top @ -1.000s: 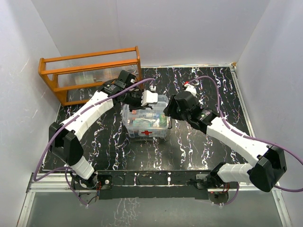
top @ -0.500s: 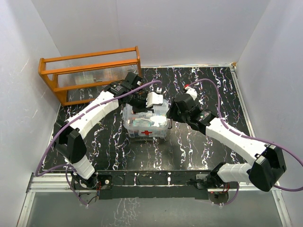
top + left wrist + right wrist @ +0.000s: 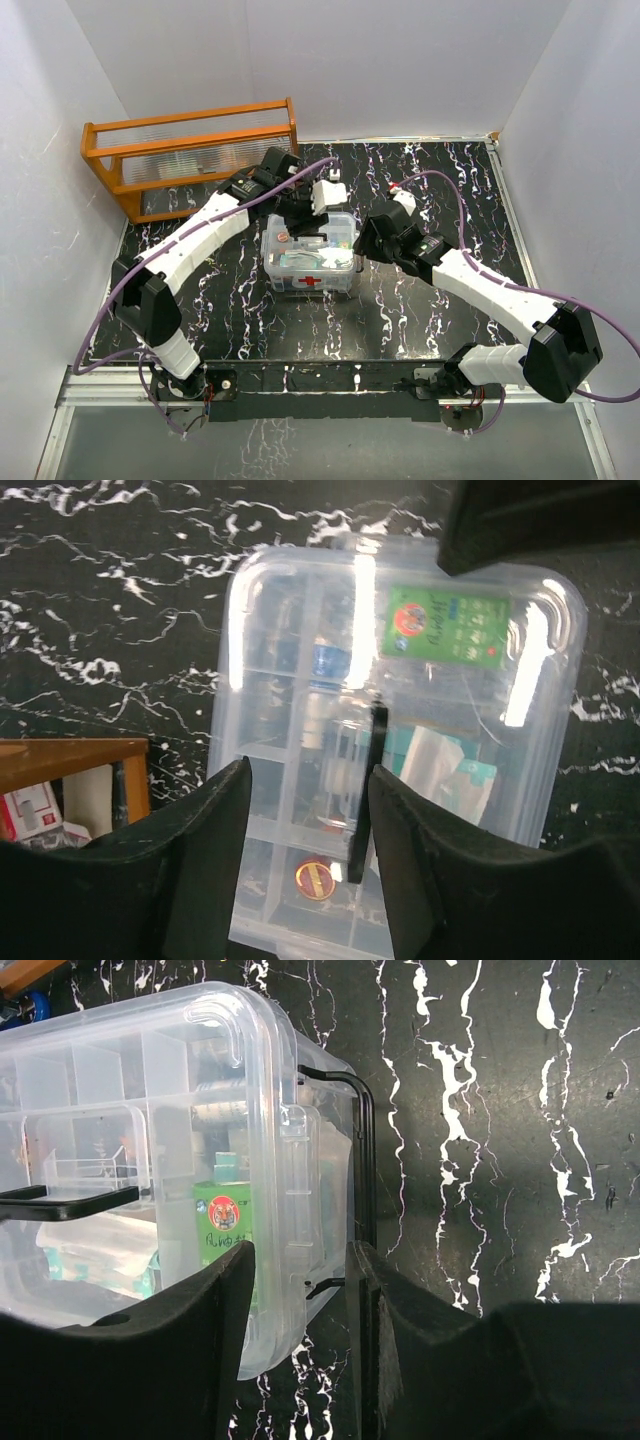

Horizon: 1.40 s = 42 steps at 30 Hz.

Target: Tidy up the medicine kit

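Centrally on the black, white-veined bench (image 3: pixel 420 310): one medicine kit (image 3: pixel 310 262), a clear rectangular box with its red cross (image 3: pixel 312 281) on the near face. It stands upright, between the two arms.

Lid (image 3: pixel 290 680): clear, seated on the box. Its dark handle (image 3: pixel 378 760) stands raised along the middle of the top.

Contents seen through the plastic:
- a green-labelled item (image 3: pixel 445 625)
- a small round red-and-gold piece (image 3: pixel 313 877) in one of the divided compartments
- pale sachets with teal print

Left end effector (image 3: pixel 312 790): hangs over the far part of the lid with its fingers (image 3: pixel 200 870) spread and nothing pinched. In the left wrist view the handle shows just inside the right-hand finger.

Right end effector (image 3: pixel 300 1260): sits at the kit's right end, low against the side wall. Its fingers (image 3: pixel 370 1340) stand apart, and the corner of the box and a black wire clasp (image 3: pixel 365 1150) show in the gap. Whether they press on the box cannot be told.

Orange wooden rack (image 3: pixel 190 150): ribbed clear panels, at the far left corner of the bench against the wall, apart from the kit.
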{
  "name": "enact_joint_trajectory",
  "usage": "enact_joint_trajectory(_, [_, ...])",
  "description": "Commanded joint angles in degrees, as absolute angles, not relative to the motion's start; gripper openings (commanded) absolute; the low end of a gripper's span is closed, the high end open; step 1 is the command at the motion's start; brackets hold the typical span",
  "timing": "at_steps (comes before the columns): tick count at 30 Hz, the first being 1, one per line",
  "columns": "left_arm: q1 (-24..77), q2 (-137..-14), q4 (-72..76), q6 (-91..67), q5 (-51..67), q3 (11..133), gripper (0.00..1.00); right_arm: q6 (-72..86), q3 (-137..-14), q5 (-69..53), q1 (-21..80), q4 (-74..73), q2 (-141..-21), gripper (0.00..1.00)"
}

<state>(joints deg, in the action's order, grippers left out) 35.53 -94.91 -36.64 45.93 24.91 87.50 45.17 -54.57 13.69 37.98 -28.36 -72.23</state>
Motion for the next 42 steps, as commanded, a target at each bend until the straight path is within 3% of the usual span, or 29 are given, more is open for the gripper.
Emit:
enact_joint_trajectory(1, [33.98,-88.1,-27.36,35.4,21.15,87.22,0.5,44.44,-56.02,12.79,37.43,-25.12,-71.5,0.39])
enact_joint_trajectory(7, [32.88,-74.54,-8.9,11.36,3.96,72.03,0.64,41.67,-58.24,11.14,36.92,-25.04,-71.32,0.46])
enact_joint_trajectory(9, [32.15,-71.99,-12.11,1.51,-1.17,72.23,0.8,40.68,-58.88,10.99,36.79,-25.03,-71.38,0.5])
enact_joint_trajectory(14, [28.74,-68.2,-22.25,-12.91,-4.44,70.61,0.98,39.05,-60.3,9.07,36.2,-24.83,-72.47,0.55])
enact_joint_trajectory(21, [22.49,-66.98,-24.81,-22.42,1.04,61.0,0.99,38.67,-59.9,5.51,33.86,-23.89,-76.06,0.4])
enact_joint_trajectory(24, [21.97,-68.11,-23.23,-23.16,3.73,58.62,0.92,38.42,-58.82,5.43,33.57,-22.96,-76.36,0.33])
enact_joint_trajectory(31, [21.06,-70.7,-19.8,-23.76,7.23,56.05,0.65,38.67,-56.15,3.94,33.45,-22.04,-76.73,0.21])
enact_joint_trajectory(36, [20.59,-72.29,-18.62,-24.55,9.38,53.98,0.54,39.19,-54.6,3.09,33.35,-21.49,-76.73,0.2])
enact_joint_trajectory(42, [20.28,-73.22,-18.5,-24.61,9.93,51.82,0.48,39.4,-54.14,1.12,33.18,-20.77,-77.33,0.21])
